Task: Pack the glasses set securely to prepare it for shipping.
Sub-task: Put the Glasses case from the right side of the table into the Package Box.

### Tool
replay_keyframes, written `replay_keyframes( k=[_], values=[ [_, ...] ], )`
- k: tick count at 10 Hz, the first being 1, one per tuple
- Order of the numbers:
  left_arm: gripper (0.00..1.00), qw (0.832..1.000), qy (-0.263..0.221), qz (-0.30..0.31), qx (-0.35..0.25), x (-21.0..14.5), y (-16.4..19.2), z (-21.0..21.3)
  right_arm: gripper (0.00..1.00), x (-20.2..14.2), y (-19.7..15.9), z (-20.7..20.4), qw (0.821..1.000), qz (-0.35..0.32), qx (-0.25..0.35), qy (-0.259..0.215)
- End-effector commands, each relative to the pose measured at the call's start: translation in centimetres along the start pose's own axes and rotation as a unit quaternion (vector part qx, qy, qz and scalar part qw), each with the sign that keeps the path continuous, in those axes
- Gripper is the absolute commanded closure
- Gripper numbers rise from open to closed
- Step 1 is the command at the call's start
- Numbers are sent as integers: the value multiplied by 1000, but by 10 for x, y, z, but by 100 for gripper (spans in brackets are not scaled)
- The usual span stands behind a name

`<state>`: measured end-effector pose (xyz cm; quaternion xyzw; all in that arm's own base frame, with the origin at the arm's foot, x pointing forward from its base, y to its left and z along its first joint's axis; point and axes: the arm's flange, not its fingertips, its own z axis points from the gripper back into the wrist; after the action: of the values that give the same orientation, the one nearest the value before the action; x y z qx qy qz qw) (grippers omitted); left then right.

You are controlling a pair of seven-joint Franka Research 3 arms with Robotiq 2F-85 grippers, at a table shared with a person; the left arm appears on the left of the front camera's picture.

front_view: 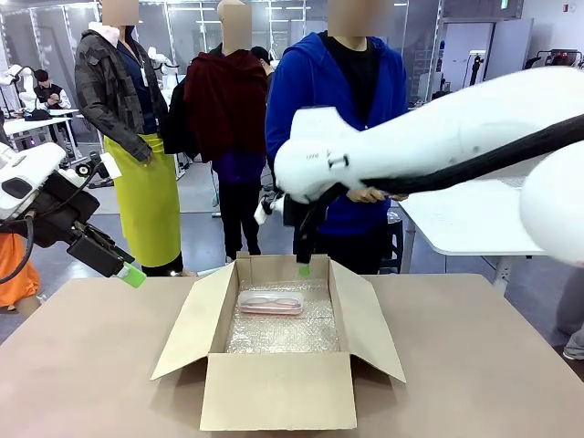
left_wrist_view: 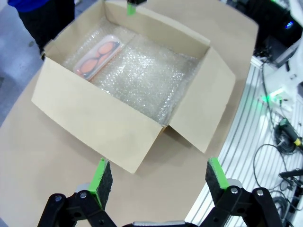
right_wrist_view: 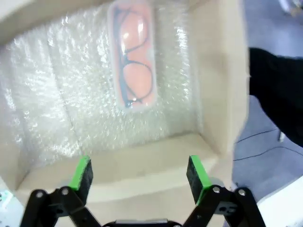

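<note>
A pale pink glasses case (front_view: 270, 302) from the glasses set lies flat on bubble wrap at the far left of the open cardboard box's (front_view: 274, 388) floor. Dark-framed glasses show through its lid (right_wrist_view: 134, 56). My right gripper (front_view: 304, 265) hangs open just above the box's right wall, empty; in its wrist view its open gripper (right_wrist_view: 139, 172) is over that wall, with the case a short way beyond. My left gripper (front_view: 132, 274) is open and empty, off the box's left side, above the table. In the left wrist view its gripper (left_wrist_view: 158, 177) looks down at the box and the pink case (left_wrist_view: 97, 57).
Bubble wrap (left_wrist_view: 142, 80) lines the box floor. All box flaps (front_view: 187, 319) stand open outward. A person in a blue hoodie (front_view: 338, 100) stands at the far side behind the box. Bare tabletop (front_view: 493, 365) lies around the box, with a cable-strewn rail (left_wrist_view: 279, 137) off one table edge.
</note>
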<state>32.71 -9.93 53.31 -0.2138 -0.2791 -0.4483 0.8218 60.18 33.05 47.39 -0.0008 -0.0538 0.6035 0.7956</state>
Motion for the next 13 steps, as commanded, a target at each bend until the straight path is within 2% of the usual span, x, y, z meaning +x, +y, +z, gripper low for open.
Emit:
replay_keyframes(
  k=[1, 3, 6, 8, 10, 11, 13],
  values=[
    [0, 1000, -4, -1, -9, 0, 0, 2, 0, -50, 28, 18, 994, -100, -21, -49],
    [0, 1000, -4, -1, -9, 0, 0, 2, 0, -97, 43, 31, 973, -196, -47, -113],
    [0, 1000, -4, -1, -9, 0, 0, 2, 0, -151, 86, 48, 954, -261, -72, -126],
    [0, 1000, -4, -1, -9, 0, 0, 2, 0, -194, 113, 51, 929, -326, -70, -159],
    [0, 1000, -4, -1, -9, 0, 0, 2, 0, -229, 123, 62, 938, -301, -31, -170],
    [0, 1000, -4, -1, -9, 0, 0, 2, 0, -247, 127, 68, 938, -311, -19, -154],
    [0, 1000, -4, -1, -9, 0, 0, 2, 0, -271, 138, 67, 937, -304, -25, -173]
  ],
)
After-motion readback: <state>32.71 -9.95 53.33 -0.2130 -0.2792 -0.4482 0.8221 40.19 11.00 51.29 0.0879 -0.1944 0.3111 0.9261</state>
